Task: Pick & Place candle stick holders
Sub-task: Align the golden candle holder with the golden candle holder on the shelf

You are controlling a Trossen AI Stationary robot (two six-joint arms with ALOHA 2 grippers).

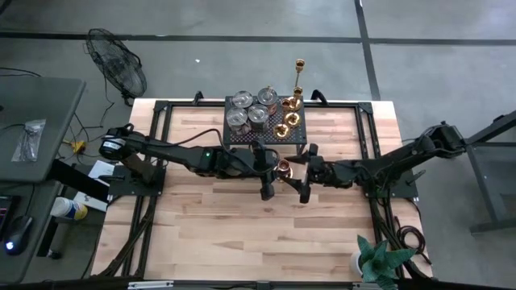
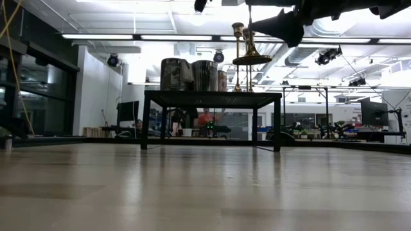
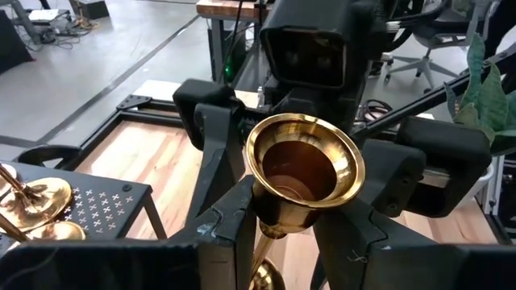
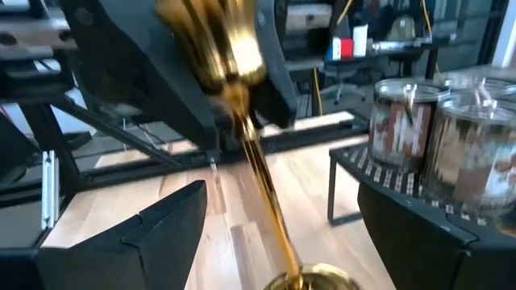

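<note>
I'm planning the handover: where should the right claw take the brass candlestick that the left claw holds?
On the bare slender stem, between the left claw's grip under the cup and the round base, coming in sideways: the open right claw straddles it there.

The candlestick (image 3: 304, 173) is polished brass, mirror-glossy inside its cup, and the left gripper's fingers (image 3: 234, 229) pinching its stem look like matt black plastic. The table (image 1: 201, 234) is pale wood planks with a smooth, slightly sheened finish. The stand (image 1: 300, 135) is matt black perforated metal, carrying shiny silvery cups (image 1: 247, 109) and more glossy brass holders (image 1: 287, 122).
</note>
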